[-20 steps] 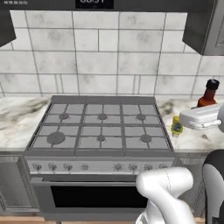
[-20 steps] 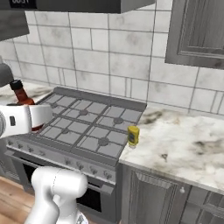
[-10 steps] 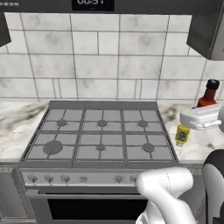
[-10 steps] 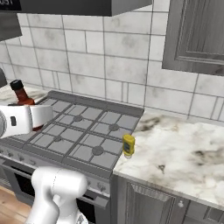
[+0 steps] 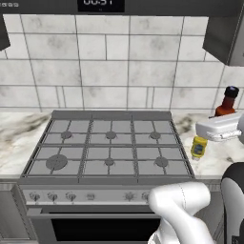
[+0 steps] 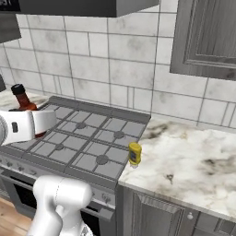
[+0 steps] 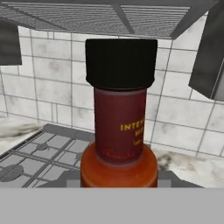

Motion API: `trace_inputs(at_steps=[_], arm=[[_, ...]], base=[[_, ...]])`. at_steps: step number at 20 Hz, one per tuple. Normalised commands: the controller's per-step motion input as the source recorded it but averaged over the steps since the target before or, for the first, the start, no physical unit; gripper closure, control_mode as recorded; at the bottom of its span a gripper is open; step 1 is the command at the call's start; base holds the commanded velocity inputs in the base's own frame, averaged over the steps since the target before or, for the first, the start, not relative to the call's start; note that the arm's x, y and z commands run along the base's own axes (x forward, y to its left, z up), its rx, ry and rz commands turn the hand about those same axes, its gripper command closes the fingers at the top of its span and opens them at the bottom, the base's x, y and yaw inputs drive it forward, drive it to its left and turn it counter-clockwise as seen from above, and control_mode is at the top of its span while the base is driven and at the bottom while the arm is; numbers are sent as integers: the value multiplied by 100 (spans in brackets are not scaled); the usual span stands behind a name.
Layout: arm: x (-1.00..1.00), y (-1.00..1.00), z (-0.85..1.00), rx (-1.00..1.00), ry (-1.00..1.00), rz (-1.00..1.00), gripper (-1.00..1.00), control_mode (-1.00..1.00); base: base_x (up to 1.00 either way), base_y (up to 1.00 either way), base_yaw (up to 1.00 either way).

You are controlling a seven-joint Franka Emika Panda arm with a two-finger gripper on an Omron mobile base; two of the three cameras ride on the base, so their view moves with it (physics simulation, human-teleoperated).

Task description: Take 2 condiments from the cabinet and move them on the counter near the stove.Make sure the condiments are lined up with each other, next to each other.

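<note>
- I saw the stove [image 5: 109,147] flanked by marble tabletop [image 6: 193,161].
- My end effector [image 5: 224,129] was closed around the red sauce bottle [image 7: 119,127], held upright above the tabletop.
- The yellow squeeze bottle [image 6: 134,154] stood upright just beside the stove's right edge.

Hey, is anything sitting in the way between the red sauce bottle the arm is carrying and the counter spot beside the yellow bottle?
Nothing visible blocks it. The red sauce bottle hangs in the gripper some distance from the yellow bottle, which stands alone on the counter beside the stove.
</note>
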Motion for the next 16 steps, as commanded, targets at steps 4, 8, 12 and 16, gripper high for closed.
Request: trace_inputs(at_steps=[4,8,12,16], arm=[[0,0,0,0,0,0,100,100],[1,0,0,0,0,0,100,-100],[15,-11,-16,0,0,18,100,-100],[24,-51,-35,0,0,39,100,-100]], base=[[4,0,0],[2,0,0],[0,0,0],[0,0,0]])
